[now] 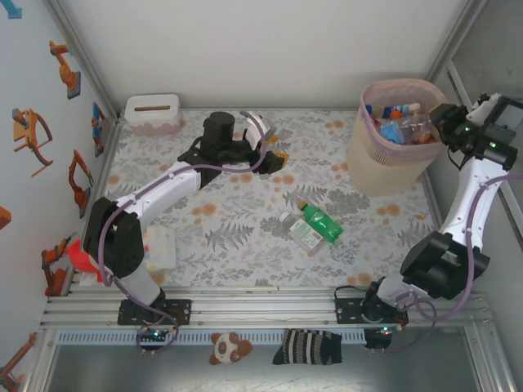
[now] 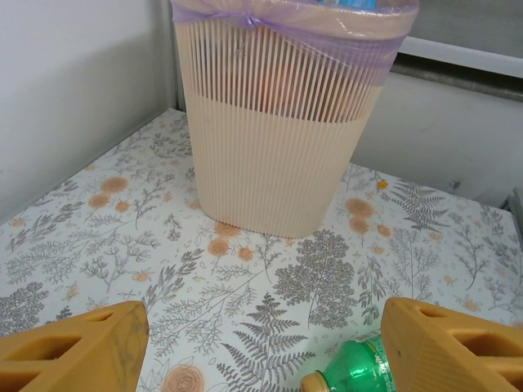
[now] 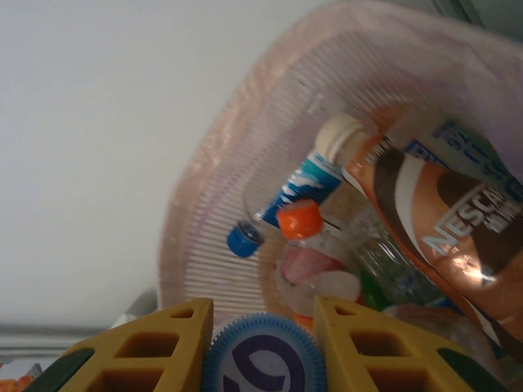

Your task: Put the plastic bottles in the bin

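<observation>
Top external: tall beige ribbed plastic bin (image 1: 384, 167) with pink liner stands at far right corner of floral bench (image 1: 229, 245), several plastic bottles (image 1: 402, 122) inside. Green plastic bottle (image 1: 323, 222) and clear labelled plastic bottle (image 1: 299, 232) lie touching at bench centre. Left claw (image 1: 278, 159) jaws apart, empty, apart from both. Right claw (image 1: 443, 122) at bin rim.

Left wrist: yellow fingers (image 2: 73, 355) spread wide; green bottle's neck by one finger; bin upright beyond.

Right wrist: right claw clamped on blue-capped plastic bottle (image 3: 261, 359) over bin mouth. Orange-capped bottle (image 3: 298, 222) and brown-labelled bottle (image 3: 425, 204) lie inside.
</observation>
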`<state>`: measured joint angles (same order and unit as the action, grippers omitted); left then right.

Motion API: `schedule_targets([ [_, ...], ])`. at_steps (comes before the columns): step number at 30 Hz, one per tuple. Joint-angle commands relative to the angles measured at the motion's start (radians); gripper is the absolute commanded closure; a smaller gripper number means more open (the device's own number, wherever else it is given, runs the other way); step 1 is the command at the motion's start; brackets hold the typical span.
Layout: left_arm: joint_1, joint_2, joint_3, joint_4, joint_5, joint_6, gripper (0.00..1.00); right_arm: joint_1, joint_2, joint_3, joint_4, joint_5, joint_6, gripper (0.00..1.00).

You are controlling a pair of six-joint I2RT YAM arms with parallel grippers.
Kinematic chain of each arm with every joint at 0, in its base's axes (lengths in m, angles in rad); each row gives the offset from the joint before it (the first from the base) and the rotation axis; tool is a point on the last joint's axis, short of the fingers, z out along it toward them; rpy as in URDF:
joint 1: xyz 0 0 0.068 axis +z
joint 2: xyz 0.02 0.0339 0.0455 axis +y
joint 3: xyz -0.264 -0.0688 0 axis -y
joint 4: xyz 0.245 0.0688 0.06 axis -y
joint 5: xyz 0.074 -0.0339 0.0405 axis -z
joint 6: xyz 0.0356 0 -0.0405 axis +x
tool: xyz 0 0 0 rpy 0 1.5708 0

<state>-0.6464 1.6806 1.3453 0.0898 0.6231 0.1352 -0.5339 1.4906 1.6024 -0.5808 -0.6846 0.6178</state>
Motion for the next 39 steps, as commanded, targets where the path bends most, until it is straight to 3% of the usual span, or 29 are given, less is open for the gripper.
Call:
schedule_targets([
  [1, 0.004, -0.009, 0.002, 0.010, 0.023, -0.012, 0.26, 0.023, 0.022, -0.019, -0.053, 0.014, -0.068, 0.79],
  [8, 0.004, -0.009, -0.002, 0.008, 0.022, -0.016, 0.26, 0.089, 0.111, -0.009, -0.139, 0.059, -0.149, 0.78],
  [12, 0.004, -0.010, -0.005, 0.006, 0.021, -0.017, 0.26, 0.095, 0.129, -0.005, -0.192, 0.162, -0.192, 0.75],
  [17, 0.003, -0.005, -0.003, 0.009, 0.021, -0.020, 0.26, 0.093, 0.112, 0.008, -0.255, 0.302, -0.236, 0.60],
  [25, 0.004, -0.001, 0.000, 0.015, 0.022, -0.023, 0.26, 0.094, 0.061, 0.065, -0.287, 0.387, -0.253, 0.42],
  [34, 0.003, -0.004, -0.003, 0.022, 0.022, -0.026, 0.26, 0.097, 0.015, 0.150, -0.301, 0.365, -0.243, 0.40],
  [39, 0.003, -0.004, -0.005, 0.026, 0.021, -0.028, 0.26, 0.111, 0.002, 0.187, -0.312, 0.303, -0.240, 0.47],
])
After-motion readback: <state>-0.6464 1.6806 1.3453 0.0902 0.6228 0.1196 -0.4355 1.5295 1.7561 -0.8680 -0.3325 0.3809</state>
